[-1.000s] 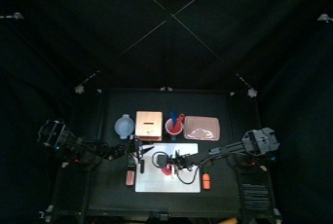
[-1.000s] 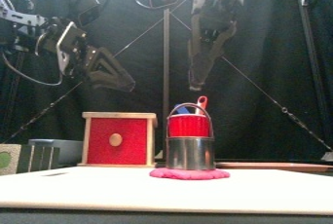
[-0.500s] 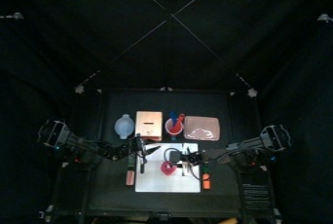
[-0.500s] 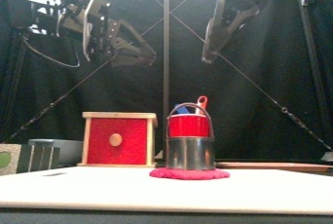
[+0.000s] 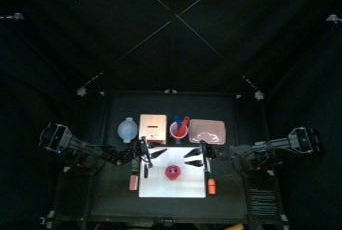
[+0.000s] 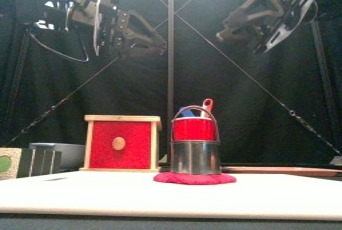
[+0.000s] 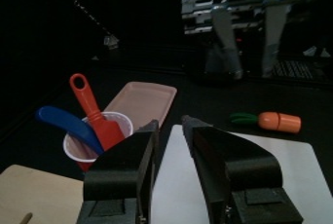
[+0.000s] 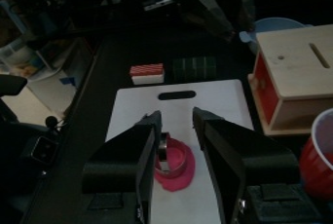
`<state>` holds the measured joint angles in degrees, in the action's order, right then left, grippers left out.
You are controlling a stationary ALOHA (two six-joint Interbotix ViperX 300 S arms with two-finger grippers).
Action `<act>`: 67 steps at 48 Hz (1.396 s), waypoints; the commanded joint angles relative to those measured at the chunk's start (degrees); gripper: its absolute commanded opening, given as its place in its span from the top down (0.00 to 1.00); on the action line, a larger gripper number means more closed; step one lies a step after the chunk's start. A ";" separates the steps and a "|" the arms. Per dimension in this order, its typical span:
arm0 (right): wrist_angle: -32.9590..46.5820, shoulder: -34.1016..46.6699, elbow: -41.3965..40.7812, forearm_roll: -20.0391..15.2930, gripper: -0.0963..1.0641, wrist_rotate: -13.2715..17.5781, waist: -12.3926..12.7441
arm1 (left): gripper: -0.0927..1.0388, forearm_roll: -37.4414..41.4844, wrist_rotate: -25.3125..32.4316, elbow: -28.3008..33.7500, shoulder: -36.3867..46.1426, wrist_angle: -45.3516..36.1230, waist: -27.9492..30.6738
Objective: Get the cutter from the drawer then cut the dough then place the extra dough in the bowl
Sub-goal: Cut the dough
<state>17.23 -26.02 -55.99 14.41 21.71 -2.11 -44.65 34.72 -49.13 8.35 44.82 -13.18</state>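
cutter (image 6: 195, 157): we see the round metal cutter standing upright on the dough, near the middle of the board.
dough (image 6: 195, 179): a flat pink disc lying on the white cutting board (image 8: 130, 121), its rim showing all round the cutter's foot.
left claw (image 7: 169, 123): it hangs high over the board's far left corner and touches nothing; we read its jaws as only narrowly parted.
right claw (image 8: 177, 116): it is raised high at the board's right edge and grips nothing, with its jaws parted a little wider.
wooden box (image 6: 122, 144): on the surface (image 5: 114, 109) beyond the board and to the left, with its red drawer front facing the near side.
bowl (image 5: 127, 129): blue-grey, just left of the wooden box.
red cup (image 6: 195, 129): just right of the box and straight behind the cutter; we see a blue knife (image 7: 58, 119) and a red spatula (image 7: 82, 96) standing in it.
pink tray (image 5: 207, 130): flat on the surface, just right of the red cup.
carrot toy (image 7: 277, 121): lying just off the board's right edge.
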 commanded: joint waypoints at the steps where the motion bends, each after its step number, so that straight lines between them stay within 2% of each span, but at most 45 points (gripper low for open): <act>1: 2.64 0.35 0.00 -1.05 0.29 -0.09 0.00 | 0.31 0.44 -0.18 2.02 -0.09 0.70 -0.79; 6: 6.33 1.76 -0.44 -1.32 0.29 -0.79 -0.53 | 0.31 2.64 -0.26 2.29 -1.32 0.88 -2.64; 11: 11.16 4.22 -1.93 -1.41 0.29 -0.97 -0.53 | 0.31 8.44 -3.52 2.46 -3.96 1.23 -4.66; 18: 16.88 9.67 -3.78 -3.16 0.30 -0.79 -1.58 | 0.31 12.92 -14.94 2.64 -8.79 3.52 -5.98; 24: 22.94 15.82 -4.57 -7.91 0.30 -1.23 -4.31 | 0.31 19.25 -23.91 2.20 -12.57 6.59 -6.59; 27: 25.05 18.72 -4.39 -10.02 0.30 -1.23 -5.36 | 0.31 21.62 -25.93 2.11 -14.15 7.03 -6.86; 32: 26.72 23.38 -3.43 -13.27 0.30 -1.32 -7.21 | 0.31 22.50 -26.63 1.93 -16.61 7.12 -6.86; 40: 26.98 28.92 -1.05 -15.64 0.30 -1.49 -9.84 | 0.31 22.41 -26.72 1.67 -19.60 7.12 -6.94; 55: 26.10 28.92 -0.79 -15.91 0.30 -1.41 -9.67 | 0.30 21.01 -23.64 -0.79 -18.37 6.94 -6.33; 67: 23.55 26.98 -1.14 -16.17 0.28 -0.79 -7.82 | 0.26 19.34 -23.12 -3.78 -16.35 6.86 -6.33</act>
<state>40.96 3.69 -57.48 -1.58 20.83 -10.72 -25.14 11.69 -53.17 -9.49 51.42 -19.60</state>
